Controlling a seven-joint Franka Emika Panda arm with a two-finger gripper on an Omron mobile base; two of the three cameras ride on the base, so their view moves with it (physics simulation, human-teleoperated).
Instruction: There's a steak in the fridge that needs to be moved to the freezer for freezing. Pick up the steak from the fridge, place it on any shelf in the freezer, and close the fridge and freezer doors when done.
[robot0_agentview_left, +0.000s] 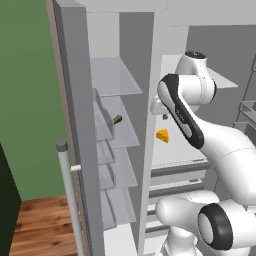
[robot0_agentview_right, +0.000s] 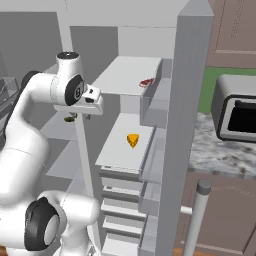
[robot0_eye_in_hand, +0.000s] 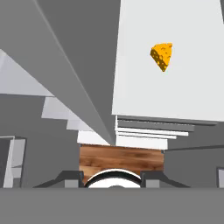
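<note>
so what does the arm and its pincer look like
The arm is glossy white, built of rounded, bulbous links, with dark grey to black bands and round caps at the joints. The pincer is a small white block marked with dark patches; its fingertips are small and dark grey.

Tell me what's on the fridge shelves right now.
A steak lies on the upper shelf; a cheese wedge sits on the shelf below. Drawer contents are hidden.

The steak (robot0_agentview_right: 146, 82) is half hidden behind a door bin beyond the tool (robot0_agentview_right: 95, 102); the tool's fingers are too small to tell apart.
</note>
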